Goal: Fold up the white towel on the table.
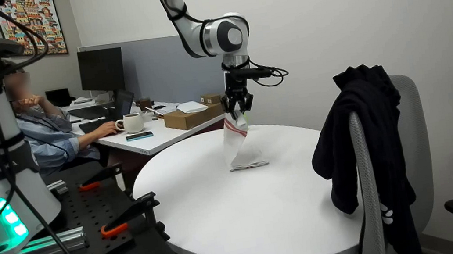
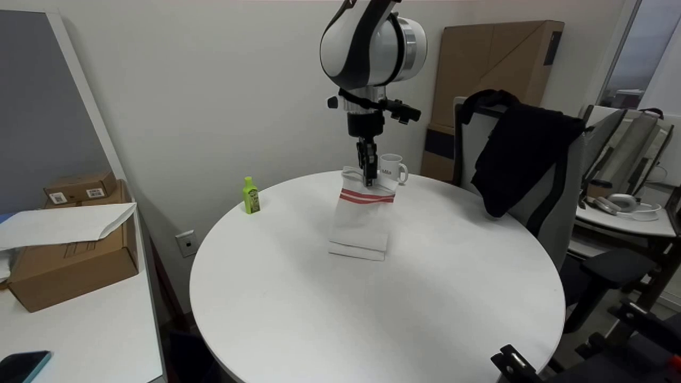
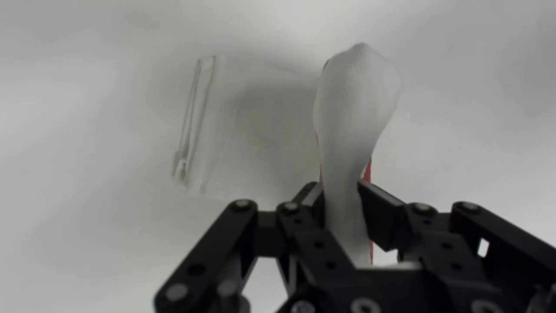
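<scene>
The white towel with red stripes hangs from my gripper over the round white table. Its lower end rests on the table in a folded edge. In another exterior view, the towel hangs below the gripper with two red stripes near the top. In the wrist view, the towel is pinched between the fingers of the gripper, a bunched flap sticks out past them, and the lower part lies flat on the table to the left. The back of the towel is hidden.
A green bottle stands near the table's edge. A white mug stands behind the towel. A chair with a black jacket stands against the table. A desk with cardboard boxes and a seated person is at the back left.
</scene>
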`<move>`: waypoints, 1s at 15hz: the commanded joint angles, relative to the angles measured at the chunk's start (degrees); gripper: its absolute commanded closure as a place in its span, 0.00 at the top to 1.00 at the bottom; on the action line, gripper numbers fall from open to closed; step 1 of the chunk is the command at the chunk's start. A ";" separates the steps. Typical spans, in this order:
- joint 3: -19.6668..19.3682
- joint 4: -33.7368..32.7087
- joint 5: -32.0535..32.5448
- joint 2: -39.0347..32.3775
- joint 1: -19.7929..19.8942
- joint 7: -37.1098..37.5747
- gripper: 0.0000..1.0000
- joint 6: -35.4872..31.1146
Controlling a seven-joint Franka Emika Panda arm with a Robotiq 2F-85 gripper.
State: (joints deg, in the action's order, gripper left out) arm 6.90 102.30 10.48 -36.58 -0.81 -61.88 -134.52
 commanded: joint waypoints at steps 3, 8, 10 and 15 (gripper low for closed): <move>-3.06 -7.00 5.67 -4.92 -3.06 6.36 0.05 -1.55; -4.20 -11.62 8.99 -10.73 -4.35 10.14 0.05 0.34; -3.78 -12.95 9.07 -12.91 -4.46 10.47 0.05 1.08; -2.92 -16.13 8.99 -16.70 -5.39 9.77 0.06 1.91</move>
State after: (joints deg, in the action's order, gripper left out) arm 3.68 90.23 18.39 -50.73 -5.30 -52.86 -134.66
